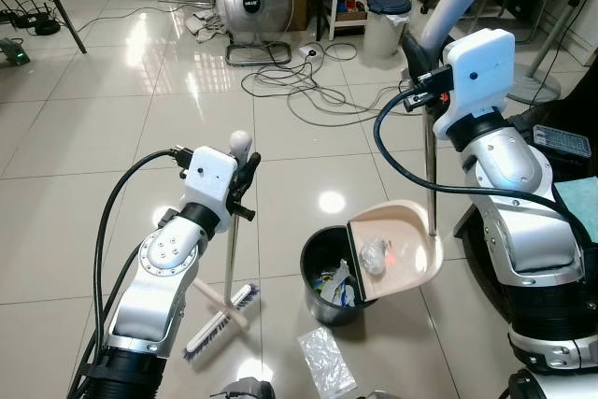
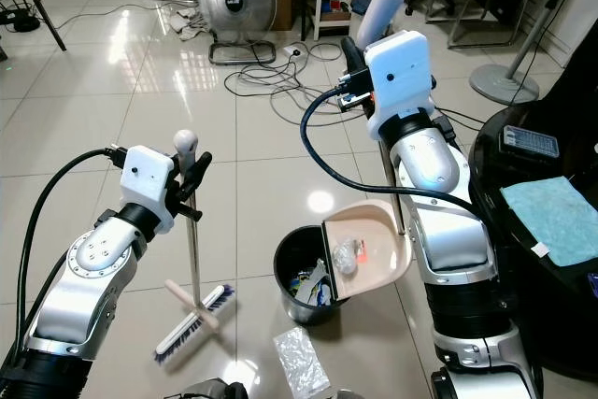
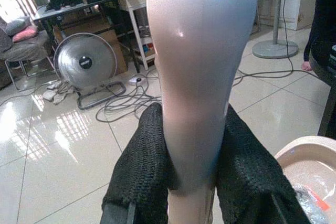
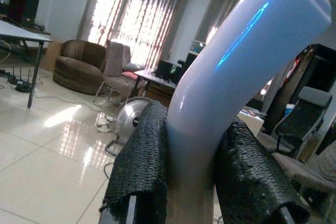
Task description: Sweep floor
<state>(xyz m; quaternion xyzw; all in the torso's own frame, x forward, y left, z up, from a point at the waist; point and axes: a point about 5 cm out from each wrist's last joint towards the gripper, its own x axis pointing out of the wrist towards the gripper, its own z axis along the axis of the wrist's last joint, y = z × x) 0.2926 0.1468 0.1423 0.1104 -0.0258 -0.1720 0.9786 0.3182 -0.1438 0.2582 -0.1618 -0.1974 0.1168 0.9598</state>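
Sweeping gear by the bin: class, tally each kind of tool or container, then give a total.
Brooms: 1, held by the left gripper
Dustpans: 1, held by the right gripper
Bins: 1
Total: 3

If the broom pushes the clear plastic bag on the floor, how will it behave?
The clear plastic bag looks thin and crumpled, so probably light and floppy. On the glossy tile floor it may slide or flutter ahead of the broom rather than roll.

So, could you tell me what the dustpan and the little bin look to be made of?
Dustpan: probably moulded plastic, beige with a smooth soft sheen; its pole looks like bare metal. Bin: black with a thin rim, likely plastic, though painted metal cannot be ruled out.
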